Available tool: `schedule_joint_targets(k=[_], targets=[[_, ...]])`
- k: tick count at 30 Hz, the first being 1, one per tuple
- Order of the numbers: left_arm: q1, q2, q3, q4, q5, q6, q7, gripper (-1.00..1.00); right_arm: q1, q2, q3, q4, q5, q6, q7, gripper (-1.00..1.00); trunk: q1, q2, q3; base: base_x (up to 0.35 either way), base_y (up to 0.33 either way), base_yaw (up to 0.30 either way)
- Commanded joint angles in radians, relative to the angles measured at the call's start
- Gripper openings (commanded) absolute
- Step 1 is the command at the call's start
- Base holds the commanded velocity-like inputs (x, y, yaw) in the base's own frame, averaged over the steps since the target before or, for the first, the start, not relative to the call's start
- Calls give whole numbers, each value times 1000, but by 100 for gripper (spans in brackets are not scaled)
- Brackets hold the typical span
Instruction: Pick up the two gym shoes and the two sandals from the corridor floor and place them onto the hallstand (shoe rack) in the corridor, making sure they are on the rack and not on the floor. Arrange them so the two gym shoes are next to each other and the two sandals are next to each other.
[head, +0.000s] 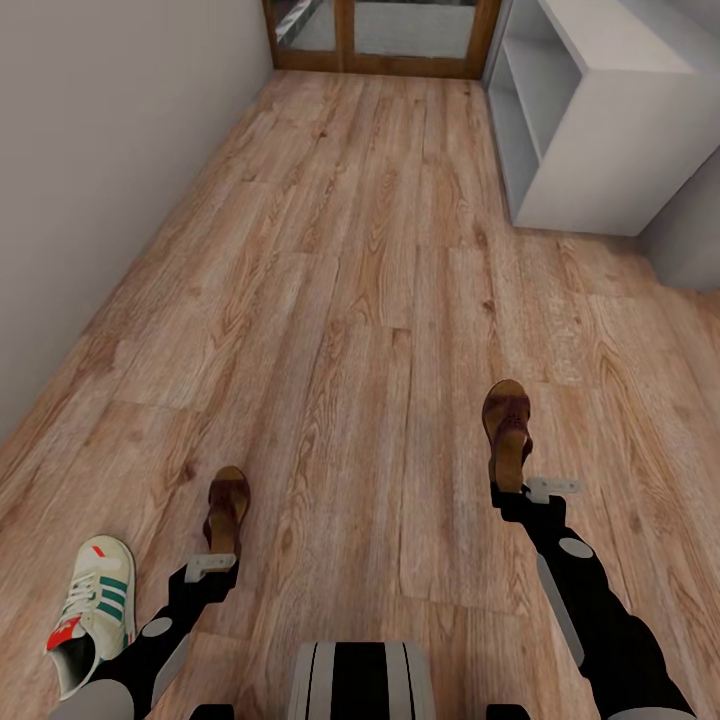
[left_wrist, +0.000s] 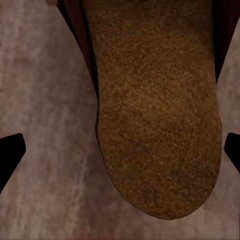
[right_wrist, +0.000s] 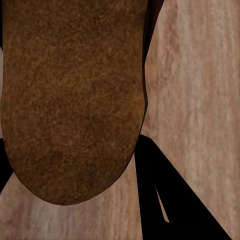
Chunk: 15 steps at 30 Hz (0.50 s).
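Two dark brown sandals with tan footbeds lie ahead of me over the wood-plank corridor floor (head: 350, 250). My left gripper (head: 222, 548) is open, its fingertips (left_wrist: 11, 152) standing wide on either side of the left sandal's (head: 227, 508) heel (left_wrist: 160, 110). My right gripper (head: 512, 482) is shut on the heel of the right sandal (head: 507, 425), its finger (right_wrist: 160, 200) pressing the footbed's (right_wrist: 70, 100) edge. One white gym shoe (head: 95, 610) with green stripes lies on the floor beside my left arm. The other gym shoe is out of view. The white-grey hallstand (head: 600, 130) stands at the far right.
A grey wall (head: 90, 150) runs along the left side. A wood-framed glass door (head: 385, 35) closes the corridor's far end. A grey wall corner (head: 690, 230) stands just in front of the hallstand's near end.
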Motion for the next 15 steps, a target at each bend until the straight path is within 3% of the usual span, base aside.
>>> schedule_joint_targets(k=[1, 12, 13, 15], targets=[[-1, 0, 9, 0, -9, -4, -5, 100, 0, 0, 1, -1, -4, 6, -4, -100, 0, 0, -1, 12, 0, 0], [-1, 0, 10, 1, -6, -4, -5, 100, 0, 0, 1, -1, -4, 6, -4, -100, 0, 0, -1, 2, 0, 0], [-1, 0, 10, 1, -6, -4, -5, -100, 0, 0, 1, -1, -4, 6, -4, -100, 0, 0, -1, 0, 0, 0], [0, 0, 10, 1, -6, -3, -5, -100, 0, 0, 1, -2, -4, 6, -4, -100, 0, 0, -1, 0, 0, 0]])
